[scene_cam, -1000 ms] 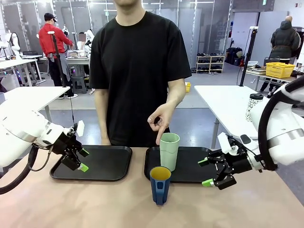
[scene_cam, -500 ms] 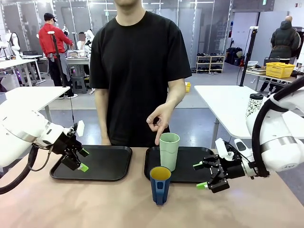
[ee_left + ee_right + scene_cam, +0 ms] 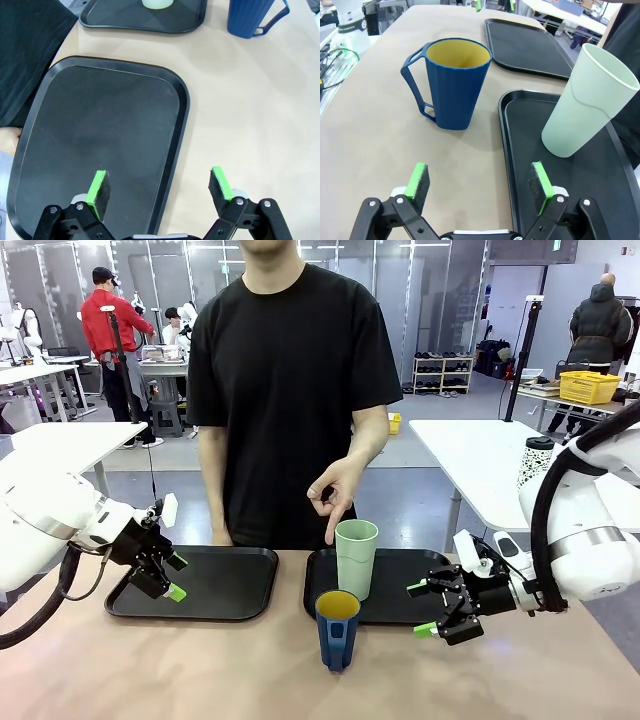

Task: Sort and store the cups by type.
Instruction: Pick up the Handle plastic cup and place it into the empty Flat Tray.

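Mint tumbler (image 3: 356,558) stood on right tray (image 3: 390,585), pointed at by a hand (image 3: 330,495), blue mug (image 3: 337,628) set on surface (image 3: 200,670) before it, right end effector (image 3: 421,608) spread nearby, left end effector (image 3: 177,577) spread, astride left tray (image 3: 100,125) rim in wrist view

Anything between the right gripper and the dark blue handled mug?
No: the right wrist view shows bare tan tabletop from the open right gripper to the dark blue handled mug.

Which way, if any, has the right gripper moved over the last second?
Yes. Right gripper shifted left in front view, farther over the right tray, toward the mug.
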`<state>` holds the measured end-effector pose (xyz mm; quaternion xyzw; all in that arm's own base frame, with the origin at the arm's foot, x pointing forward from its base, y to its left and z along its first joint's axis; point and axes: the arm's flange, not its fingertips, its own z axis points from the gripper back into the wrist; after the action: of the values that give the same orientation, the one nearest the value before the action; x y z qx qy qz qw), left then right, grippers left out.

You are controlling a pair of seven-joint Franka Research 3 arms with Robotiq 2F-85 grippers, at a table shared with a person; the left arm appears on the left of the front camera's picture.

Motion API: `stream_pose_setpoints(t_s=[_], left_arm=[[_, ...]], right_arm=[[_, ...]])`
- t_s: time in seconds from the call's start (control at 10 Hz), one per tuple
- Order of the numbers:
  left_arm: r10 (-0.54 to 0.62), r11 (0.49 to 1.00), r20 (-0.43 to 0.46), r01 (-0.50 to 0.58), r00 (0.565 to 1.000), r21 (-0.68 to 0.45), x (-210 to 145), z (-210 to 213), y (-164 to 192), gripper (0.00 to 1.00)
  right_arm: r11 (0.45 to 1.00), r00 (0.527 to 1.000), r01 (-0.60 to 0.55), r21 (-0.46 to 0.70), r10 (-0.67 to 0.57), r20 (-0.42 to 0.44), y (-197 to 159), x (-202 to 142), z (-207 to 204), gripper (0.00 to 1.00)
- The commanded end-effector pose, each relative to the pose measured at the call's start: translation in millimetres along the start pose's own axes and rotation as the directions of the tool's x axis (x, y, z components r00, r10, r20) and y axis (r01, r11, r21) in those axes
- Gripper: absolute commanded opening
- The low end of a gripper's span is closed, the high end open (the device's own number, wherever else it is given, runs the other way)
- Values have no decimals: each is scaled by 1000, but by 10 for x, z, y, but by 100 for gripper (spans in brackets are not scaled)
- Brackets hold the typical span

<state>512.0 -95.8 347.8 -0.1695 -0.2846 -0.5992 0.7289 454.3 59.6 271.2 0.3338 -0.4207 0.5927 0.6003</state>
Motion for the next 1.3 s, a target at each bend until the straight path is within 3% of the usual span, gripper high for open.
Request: stream_pose_setpoints(t_s=[0.0, 0.5, 1.2], left_arm=[[-8, 1000, 2, 8, 1000, 3, 12, 12, 5, 100], [-8, 1000, 2, 8, 1000, 3, 12, 12, 5, 100], [-8, 1000, 2, 8, 1000, 3, 12, 12, 5, 100]], right_arm=[[999, 1000, 0, 44, -1, 13, -39, -56, -95, 100], [992, 996, -25, 121, 14, 90, -137, -202, -568, 100], [985, 985, -63, 160, 36, 166, -110, -63, -939, 100]])
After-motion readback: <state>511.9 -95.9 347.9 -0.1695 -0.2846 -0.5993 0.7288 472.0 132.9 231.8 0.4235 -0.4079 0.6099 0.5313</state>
